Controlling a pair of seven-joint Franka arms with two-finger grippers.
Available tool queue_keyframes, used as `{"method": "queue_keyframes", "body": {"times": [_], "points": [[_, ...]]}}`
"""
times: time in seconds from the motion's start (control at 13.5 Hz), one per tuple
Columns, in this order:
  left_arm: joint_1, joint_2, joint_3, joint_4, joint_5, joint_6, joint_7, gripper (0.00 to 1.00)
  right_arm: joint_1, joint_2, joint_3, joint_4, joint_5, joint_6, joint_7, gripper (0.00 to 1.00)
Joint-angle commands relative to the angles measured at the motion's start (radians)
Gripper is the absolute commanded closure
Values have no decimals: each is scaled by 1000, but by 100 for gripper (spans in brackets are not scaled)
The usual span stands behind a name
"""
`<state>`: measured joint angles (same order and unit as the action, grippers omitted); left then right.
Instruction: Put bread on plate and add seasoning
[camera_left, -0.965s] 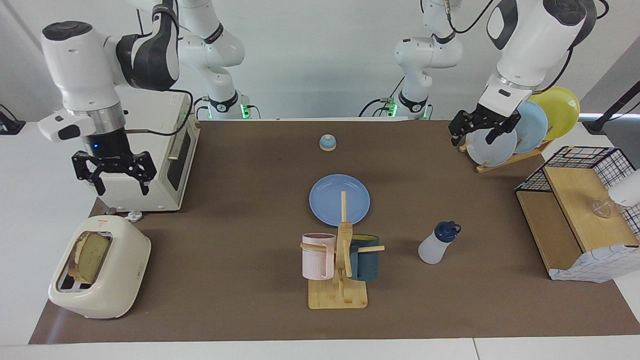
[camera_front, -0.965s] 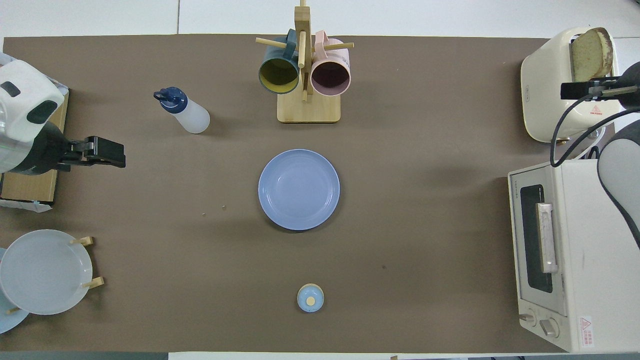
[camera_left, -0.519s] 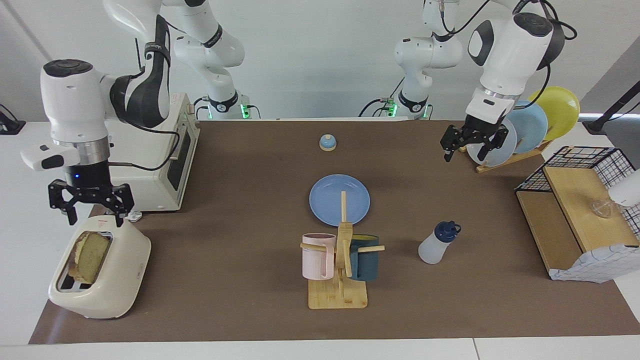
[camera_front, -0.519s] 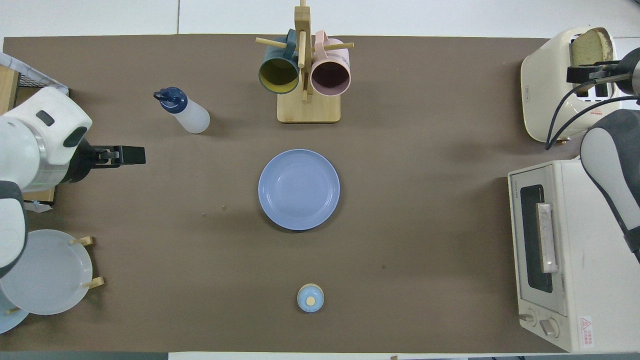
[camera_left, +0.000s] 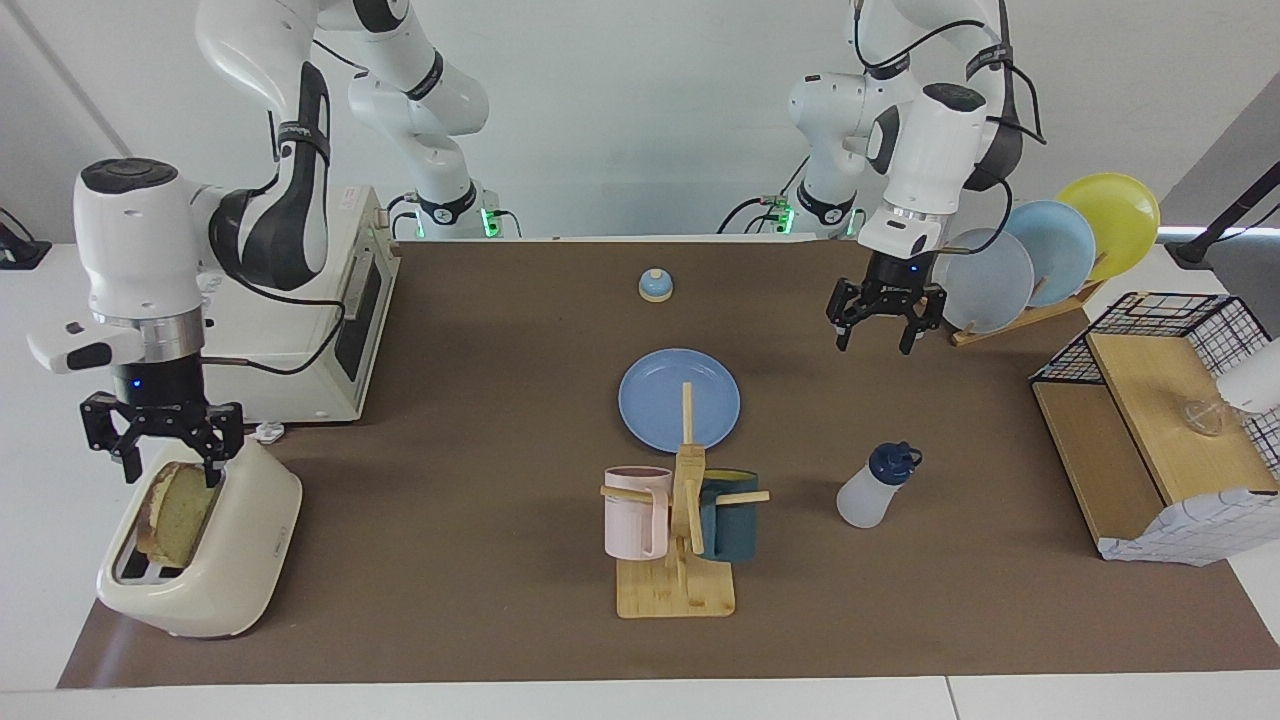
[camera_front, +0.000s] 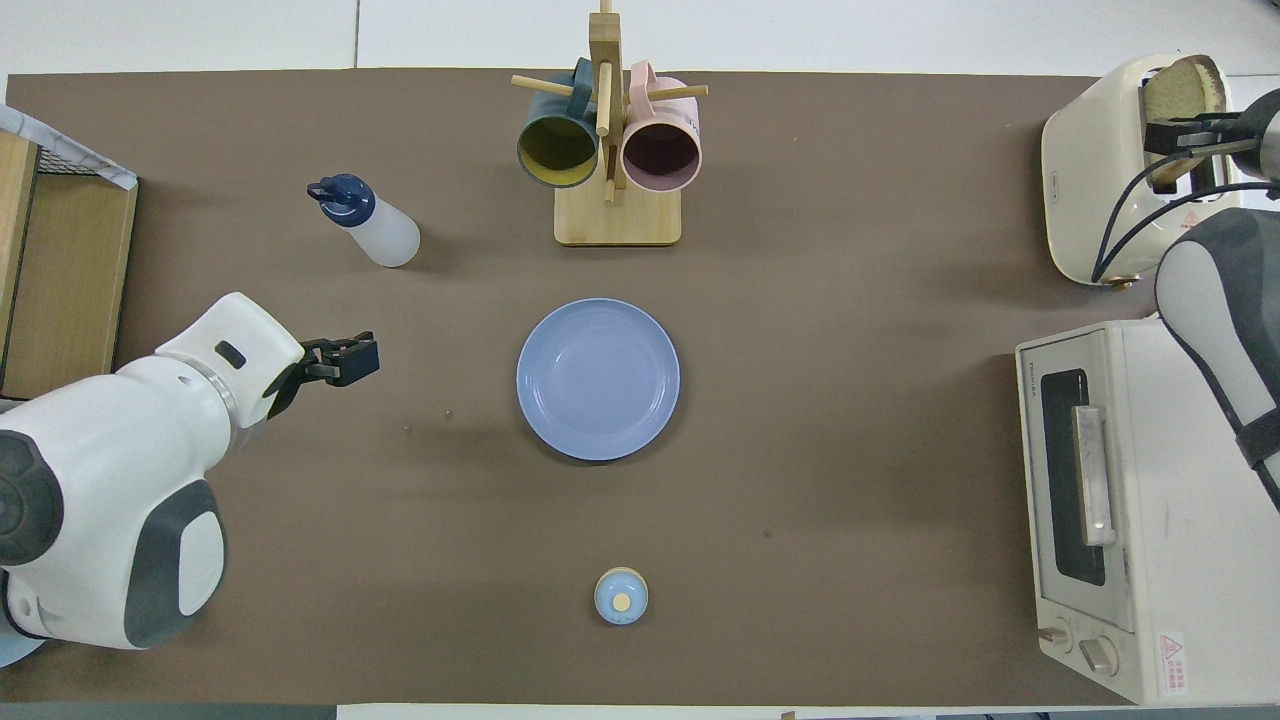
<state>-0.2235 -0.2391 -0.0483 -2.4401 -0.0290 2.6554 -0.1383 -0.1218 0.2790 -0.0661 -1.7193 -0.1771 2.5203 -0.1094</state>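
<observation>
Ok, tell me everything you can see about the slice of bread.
The bread is one tan, speckled slice with a darker brown crust, standing upright in a slot of the cream toaster, its top half sticking out. The right hand has its fingers astride the slice's top edge; whether they touch it is unclear.

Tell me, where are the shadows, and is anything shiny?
Facing view: the seasoning bottle and the mug rack cast only soft, faint shadows on the brown mat. Overhead view: a darker shadow edges the plate on its side nearer the robots, with no strong glare on it.
</observation>
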Motion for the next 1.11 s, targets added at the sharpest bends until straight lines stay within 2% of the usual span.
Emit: {"method": "queue_keyframes", "body": {"times": [0.0,0.07,0.15,0.45,0.59,0.82,1.04], "points": [[-10,-14,1,-146,12,228,-4,0,-19,9,8,15,-10,-3,-39,63],[-10,7,1,-164,12,294,-4,0,-19,9,8,20,-10,0,-93,94],[-10,36,1,-177,12,355,-6,0,-18,9,6,24,-12,0,-116,100],[-11,188,2,-206,7,634,-4,0,-2,22,11,79,-134,-18,-121,100],[-11,266,2,-204,3,754,-1,0,28,22,17,142,-156,-122,-121,100],[-37,348,5,-195,-14,840,-1,0,154,-1,19,239,-160,-357,-109,100],[-63,368,10,-172,-42,841,2,0,284,-55,19,241,-154,-477,-61,100]]}}
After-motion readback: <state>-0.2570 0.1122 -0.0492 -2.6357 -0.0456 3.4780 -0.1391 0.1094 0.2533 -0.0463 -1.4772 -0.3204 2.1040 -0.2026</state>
